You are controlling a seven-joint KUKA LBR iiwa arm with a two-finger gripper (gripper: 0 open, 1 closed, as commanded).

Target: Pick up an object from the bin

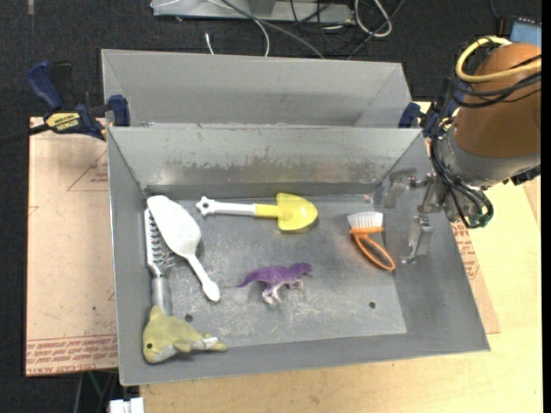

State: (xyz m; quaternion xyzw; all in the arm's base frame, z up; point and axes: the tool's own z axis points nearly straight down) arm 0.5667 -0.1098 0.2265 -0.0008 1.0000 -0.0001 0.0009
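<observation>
Orange-handled brush (368,224), with its white bristles pointing toward 12 o'clock, is lying at the 3 o'clock side of the bin (258,149) floor, close under the right wall. The gripper (405,226) is hanging just beside it at its 3 o'clock, squeezed between the brush and the sloping wall. The jaws are standing apart with nothing between them, so, as I am judging it, the pick is not yet made: no grasp, no lift, and everything in the bin is resting on the floor.

What is remaining is the whole grasp: getting the jaws round one thing, closing them, and raising it clear of the rim.

Room is looking tight where the gripper is sitting. The right wall is sloping inward at its 3 o'clock and the back wall is rising near its 12 o'clock, so any shift that way is risking a scrape. Open floor is lying toward 6 and 7 o'clock of the brush, bare as far as the purple dinosaur (275,280) near the middle. The yellow shovel (288,212) is lying well apart toward 9 o'clock of the brush, along the back wall. The white paddle brush (179,231), the metal-toothed comb (157,256) and the yellowish plush toy (172,338) are keeping to the far 9 and 7 o'clock side, out of the way.
</observation>
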